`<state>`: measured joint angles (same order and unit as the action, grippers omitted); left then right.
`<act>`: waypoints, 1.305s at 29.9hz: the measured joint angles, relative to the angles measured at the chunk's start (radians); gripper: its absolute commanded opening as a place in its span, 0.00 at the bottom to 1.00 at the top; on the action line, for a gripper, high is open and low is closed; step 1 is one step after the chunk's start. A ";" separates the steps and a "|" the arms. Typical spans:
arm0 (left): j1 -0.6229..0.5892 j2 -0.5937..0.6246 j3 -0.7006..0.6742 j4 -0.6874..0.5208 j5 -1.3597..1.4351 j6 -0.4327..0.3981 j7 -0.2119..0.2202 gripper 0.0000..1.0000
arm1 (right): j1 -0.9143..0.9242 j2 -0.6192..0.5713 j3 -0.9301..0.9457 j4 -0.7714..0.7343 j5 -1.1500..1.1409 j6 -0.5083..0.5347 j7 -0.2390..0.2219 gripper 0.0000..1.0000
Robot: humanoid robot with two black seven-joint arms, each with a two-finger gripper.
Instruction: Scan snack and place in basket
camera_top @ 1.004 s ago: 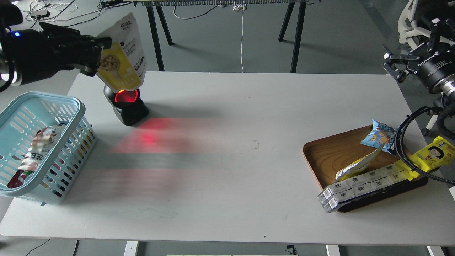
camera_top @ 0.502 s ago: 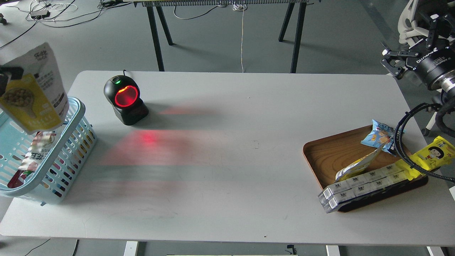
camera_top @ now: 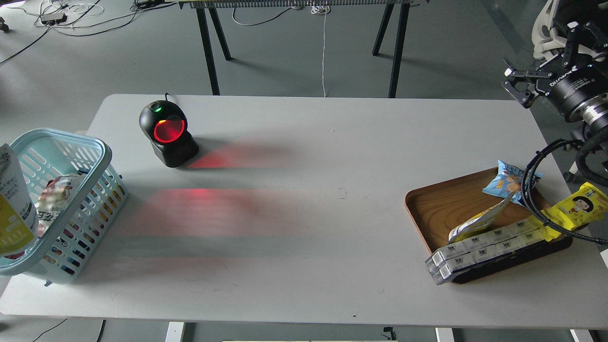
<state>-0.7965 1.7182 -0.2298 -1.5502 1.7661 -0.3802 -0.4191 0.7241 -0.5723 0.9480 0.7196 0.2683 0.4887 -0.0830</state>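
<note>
The snack (camera_top: 13, 209), a yellow-and-white pouch, shows only partly at the left edge of the head view. It stands upright over the near left part of the light-blue basket (camera_top: 102, 154); I cannot tell whether it is still held. My left gripper is out of view past the left edge. My right gripper (camera_top: 517, 85) is open and empty, raised beyond the table's far right corner.
A black scanner (camera_top: 166, 133) with a glowing red window stands at the back left. A red-and-white packet (camera_top: 54, 197) lies in the basket. A brown wooden tray (camera_top: 437, 204) at the right holds a blue packet (camera_top: 506, 180), a yellow wrapper (camera_top: 577, 206) and white boxes (camera_top: 479, 249).
The snack moved left and down from in front of the scanner to over the basket. My left arm left the view. My right gripper shifted slightly left.
</note>
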 measured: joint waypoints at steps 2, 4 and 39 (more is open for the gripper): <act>0.000 -0.008 0.011 0.012 -0.001 0.022 0.000 0.00 | 0.000 0.002 0.000 -0.001 -0.001 0.000 0.000 0.98; 0.000 -0.013 0.014 0.020 -0.003 0.043 0.000 0.02 | 0.000 0.003 0.000 -0.001 -0.002 0.000 0.000 0.98; -0.510 -0.506 -0.102 0.023 -0.602 0.228 0.333 0.99 | 0.062 0.016 0.000 -0.001 -0.006 0.000 -0.006 0.99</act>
<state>-1.3061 1.2121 -0.3318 -1.5268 1.1640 -0.1523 -0.0858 0.7858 -0.5561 0.9478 0.7188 0.2625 0.4887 -0.0890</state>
